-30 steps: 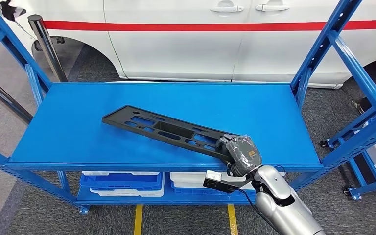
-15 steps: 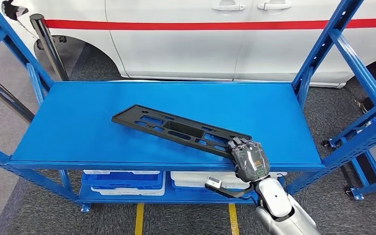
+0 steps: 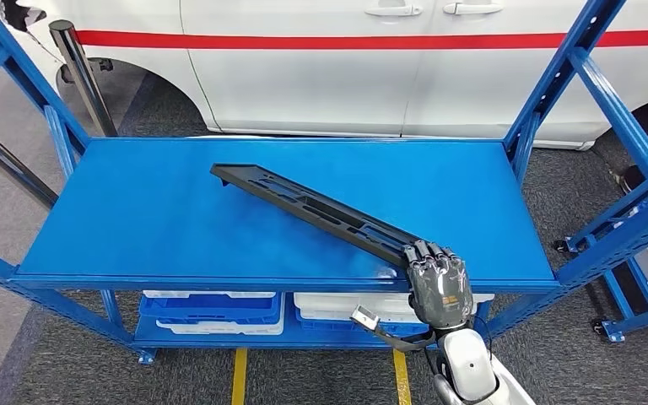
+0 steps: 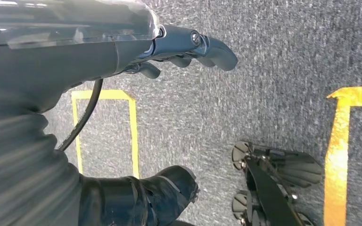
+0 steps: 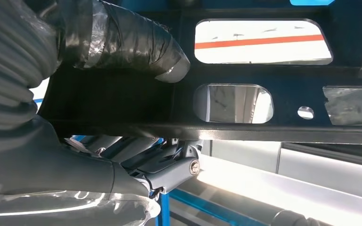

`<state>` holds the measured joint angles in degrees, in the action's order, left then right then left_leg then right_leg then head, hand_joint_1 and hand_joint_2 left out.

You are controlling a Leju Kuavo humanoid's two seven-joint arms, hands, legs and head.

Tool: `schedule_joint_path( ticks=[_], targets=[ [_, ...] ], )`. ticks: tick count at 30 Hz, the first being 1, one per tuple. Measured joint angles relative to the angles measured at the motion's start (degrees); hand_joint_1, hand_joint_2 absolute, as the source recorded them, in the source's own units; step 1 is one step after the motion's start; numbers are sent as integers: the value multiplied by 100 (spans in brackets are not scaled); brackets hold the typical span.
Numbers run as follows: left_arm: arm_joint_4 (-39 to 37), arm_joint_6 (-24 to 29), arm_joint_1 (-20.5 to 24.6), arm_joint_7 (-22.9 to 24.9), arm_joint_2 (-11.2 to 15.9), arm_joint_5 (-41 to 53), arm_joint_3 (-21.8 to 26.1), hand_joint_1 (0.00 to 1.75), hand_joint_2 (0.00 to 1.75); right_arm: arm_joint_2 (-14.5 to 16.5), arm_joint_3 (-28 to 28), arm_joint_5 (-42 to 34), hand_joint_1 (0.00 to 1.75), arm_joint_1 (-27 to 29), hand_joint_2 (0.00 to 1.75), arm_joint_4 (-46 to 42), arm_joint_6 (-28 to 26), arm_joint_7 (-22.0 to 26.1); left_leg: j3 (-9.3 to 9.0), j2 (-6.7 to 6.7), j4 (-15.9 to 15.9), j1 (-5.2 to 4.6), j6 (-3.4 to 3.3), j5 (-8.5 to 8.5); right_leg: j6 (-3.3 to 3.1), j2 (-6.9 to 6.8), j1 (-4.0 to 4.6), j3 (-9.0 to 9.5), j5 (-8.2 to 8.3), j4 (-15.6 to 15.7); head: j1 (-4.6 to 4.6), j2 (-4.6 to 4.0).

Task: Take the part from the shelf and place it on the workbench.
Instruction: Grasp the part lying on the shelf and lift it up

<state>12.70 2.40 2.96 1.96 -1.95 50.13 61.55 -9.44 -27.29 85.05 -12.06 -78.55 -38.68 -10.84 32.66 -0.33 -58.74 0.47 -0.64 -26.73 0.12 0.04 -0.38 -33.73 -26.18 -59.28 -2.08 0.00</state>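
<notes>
Black and slotted, the long plastic part (image 3: 321, 208) is gripped at its near right end by the right hand (image 3: 439, 287), tilted above the blue metal shelf (image 3: 135, 228). Carrying to the workbench remains. The left hand (image 4: 188, 47) hangs loosely curled, holding nothing.

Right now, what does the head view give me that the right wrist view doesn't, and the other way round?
Head view alone: the whole black part running diagonally across the blue shelf, its far end near the shelf's middle, blue bins on the level below, and the white car behind. Right wrist view alone: the thumb pressed on one face of the part, fingers under its edge, and the cut-outs up close. Both: the right hand gripping the part's near end.
</notes>
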Motion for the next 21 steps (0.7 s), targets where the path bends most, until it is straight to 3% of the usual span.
schedule_joint_path(
  ticks=[2,3,5,6,7,8,9,12,13,16,17,18,21],
  targets=[
    [0,-3,6,8,-11,19,0,0,175,-8,39,3,173,64,175,-69,-3,-70,31,21,37,17,-92,67,58,2,-12,-40,-116,-89,-2,0],
    [0,-5,9,11,-19,31,0,0,175,-24,56,4,173,96,175,-107,-3,-128,59,33,57,28,-142,107,81,2,-18,-106,-293,-266,-3,0],
    [0,-19,15,15,-32,54,0,0,175,-71,72,4,173,138,175,-177,-6,-275,151,48,52,18,-199,171,116,0,-34,-335,-790,-924,-6,0],
    [0,-26,16,17,-35,65,0,0,175,-101,73,4,173,149,175,-205,-10,-351,206,51,39,11,-208,202,131,0,-38,-440,-980,-1274,-4,0],
    [0,-34,16,21,-38,73,0,0,175,-132,73,4,173,157,175,-225,-14,-425,261,54,26,4,-208,233,141,0,-40,-479,-1066,-1498,-5,0],
    [0,-43,16,25,-42,79,0,0,175,-170,73,4,173,162,175,-238,-18,-493,314,54,13,1,-203,265,144,-1,-40,-411,-1030,-1512,-4,0],
    [0,-51,16,30,-45,87,0,0,175,-207,73,4,173,164,175,-253,-19,-555,362,54,1,-1,-192,298,140,-1,-40,-236,-906,-1312,-5,0],
    [0,-68,24,39,-63,98,0,0,175,-314,70,6,173,151,175,-320,-19,-711,471,49,-25,-12,-123,402,88,2,-18,496,-560,-183,-2,0],
    [0,-70,27,42,-67,99,0,0,175,-339,67,7,173,144,175,-344,-20,-752,484,48,-25,-17,-90,441,66,6,-1,604,-526,25,-4,0],
    [0,-73,28,44,-76,99,3,0,175,-379,40,8,173,102,175,-369,-28,-849,512,34,0,-18,20,550,-28,-3,12,532,-422,98,-9,0],
    [-1,-77,25,44,-80,98,5,0,175,-389,20,8,173,85,175,-368,-30,-869,549,25,-44,-14,55,474,-80,-15,-1,478,-366,107,-6,0],
    [-1,-80,22,45,-84,98,7,0,175,-395,-1,8,173,72,175,-368,-30,-882,603,16,-181,-10,88,285,-130,-27,-17,414,-300,121,-5,0],
    [0,-85,21,46,-92,98,8,0,175,-401,-54,9,173,60,175,-368,-30,-907,833,12,-1149,7,155,-561,-197,-39,-5,169,-106,107,1,0]
  ],
)
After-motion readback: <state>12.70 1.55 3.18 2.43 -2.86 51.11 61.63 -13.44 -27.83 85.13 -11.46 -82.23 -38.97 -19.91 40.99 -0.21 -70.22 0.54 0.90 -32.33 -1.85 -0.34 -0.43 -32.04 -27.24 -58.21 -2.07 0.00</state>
